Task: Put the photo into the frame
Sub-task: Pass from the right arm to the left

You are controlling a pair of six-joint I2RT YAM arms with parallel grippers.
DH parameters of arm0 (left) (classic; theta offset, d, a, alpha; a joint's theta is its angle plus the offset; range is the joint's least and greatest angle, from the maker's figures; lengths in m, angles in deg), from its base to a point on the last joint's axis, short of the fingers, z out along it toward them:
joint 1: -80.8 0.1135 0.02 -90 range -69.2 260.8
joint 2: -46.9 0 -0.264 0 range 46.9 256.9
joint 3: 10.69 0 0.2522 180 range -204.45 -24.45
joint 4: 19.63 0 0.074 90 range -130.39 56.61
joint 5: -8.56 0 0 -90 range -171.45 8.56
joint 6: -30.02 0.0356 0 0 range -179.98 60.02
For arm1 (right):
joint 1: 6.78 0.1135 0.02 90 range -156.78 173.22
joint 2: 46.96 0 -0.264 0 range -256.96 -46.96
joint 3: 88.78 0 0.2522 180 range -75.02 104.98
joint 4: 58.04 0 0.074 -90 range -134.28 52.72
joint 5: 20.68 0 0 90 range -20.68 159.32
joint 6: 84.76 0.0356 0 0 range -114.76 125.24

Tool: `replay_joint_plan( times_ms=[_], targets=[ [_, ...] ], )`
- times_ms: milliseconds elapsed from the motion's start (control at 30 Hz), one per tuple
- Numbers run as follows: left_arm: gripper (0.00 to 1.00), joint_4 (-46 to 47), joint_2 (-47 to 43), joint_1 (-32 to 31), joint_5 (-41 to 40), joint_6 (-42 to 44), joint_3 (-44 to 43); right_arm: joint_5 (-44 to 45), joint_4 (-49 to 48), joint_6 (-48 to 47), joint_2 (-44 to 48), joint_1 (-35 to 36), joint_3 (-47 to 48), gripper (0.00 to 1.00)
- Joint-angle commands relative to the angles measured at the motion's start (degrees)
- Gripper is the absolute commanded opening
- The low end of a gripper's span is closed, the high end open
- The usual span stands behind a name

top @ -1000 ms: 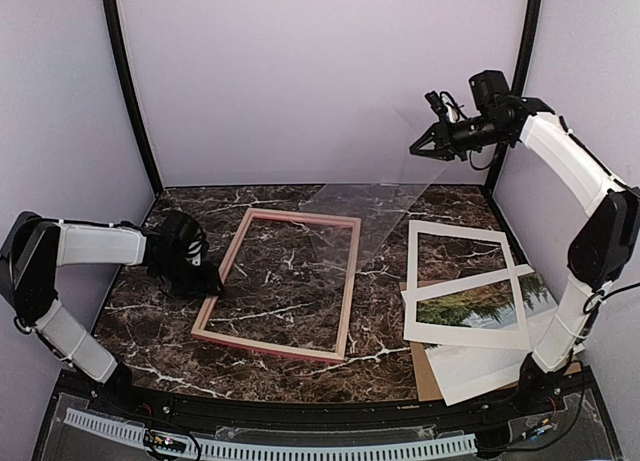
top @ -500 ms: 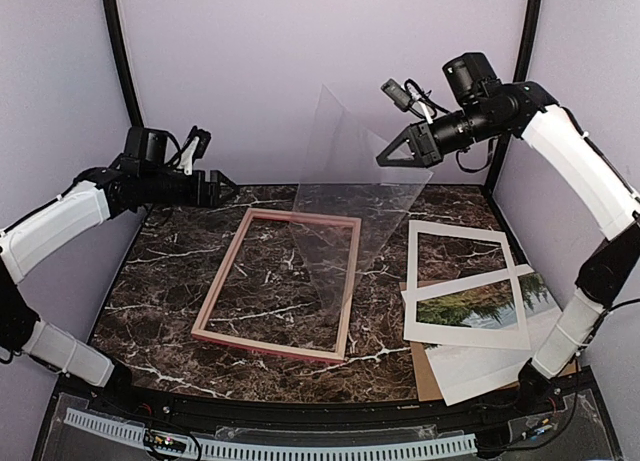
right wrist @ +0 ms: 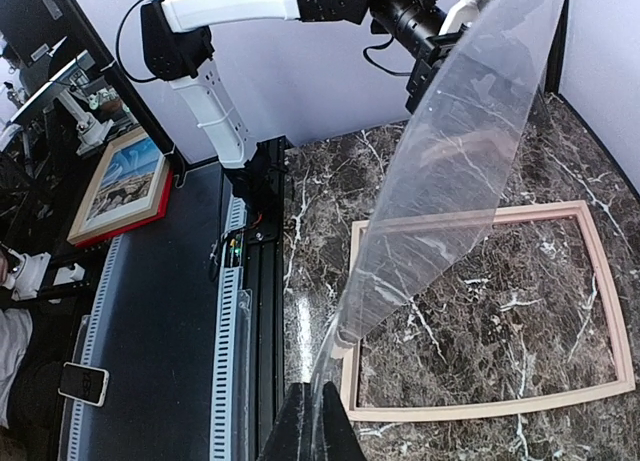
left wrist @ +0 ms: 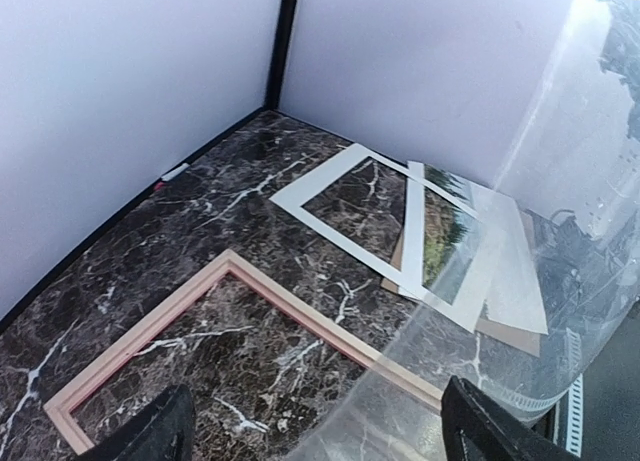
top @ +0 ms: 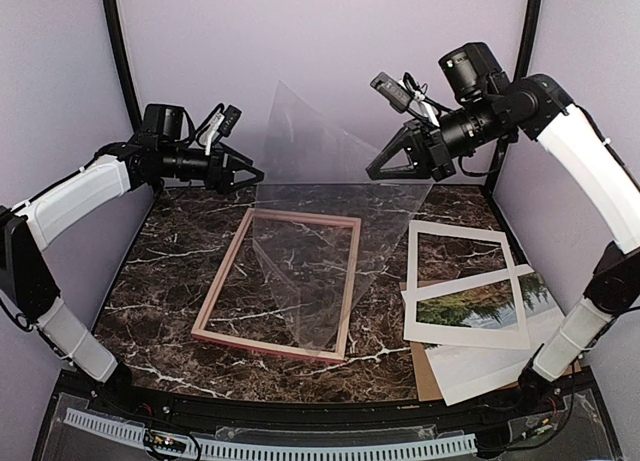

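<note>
Photo (top: 478, 306) under mat (top: 470, 333) | clear sheet (top: 320, 231) hangs over frame (top: 221, 272) | left fingers (left wrist: 480, 436) apart | right fingers (right wrist: 295, 436) clamped on clear sheet

A lab test cell — plain lilac panel walls (top: 330, 41) and black corner posts (top: 125, 91) box in a dark marble-patterned tabletop (top: 160, 311); a white slotted cable duct (top: 300, 449) edges it.

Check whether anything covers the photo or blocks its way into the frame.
A white mat lies on the photo, covering part of it. A clear sheet, held by the right gripper, hangs over the frame's opening.
</note>
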State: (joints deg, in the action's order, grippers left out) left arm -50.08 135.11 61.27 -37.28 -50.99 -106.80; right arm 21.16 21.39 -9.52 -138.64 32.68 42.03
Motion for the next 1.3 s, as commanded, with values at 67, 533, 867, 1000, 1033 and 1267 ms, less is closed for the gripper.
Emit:
replay_joint_plan(
  times_ms=[67, 533, 867, 1000, 1033, 1267],
  targets=[
    [0.83, 0.65, 0.03, -1.34, 16.21, 4.24, 1.1, -0.03, -1.52, -1.07, 0.57, 0.26, 0.81, 0.0],
    [0.45, -1.47, 1.3, -1.92, 21.15, 6.36, 2.26, 5.11, -4.28, 3.73, 0.78, -4.14, -1.4, 0.0],
    [0.23, -1.3, -0.08, -1.92, 20.61, 5.26, 4.58, 8.56, -4.88, 6.09, -1.32, -7.0, -2.51, 0.0],
    [0.17, -1.72, -0.23, -1.89, 19.37, 5.3, 4.59, 10.22, -4.36, 5.8, -1.69, -7.21, -3.9, 0.0],
    [0.15, -1.89, -0.18, -1.91, 19.29, 5.27, 4.26, 10.58, -4.45, 5.84, -1.76, -7.16, -4.32, 0.0],
    [0.0, -2.43, 0.52, -1.92, 18.71, 3.89, 2.98, 13.26, -4.58, 6.33, -3.07, -7.74, -5.52, 0.0]
  ],
)
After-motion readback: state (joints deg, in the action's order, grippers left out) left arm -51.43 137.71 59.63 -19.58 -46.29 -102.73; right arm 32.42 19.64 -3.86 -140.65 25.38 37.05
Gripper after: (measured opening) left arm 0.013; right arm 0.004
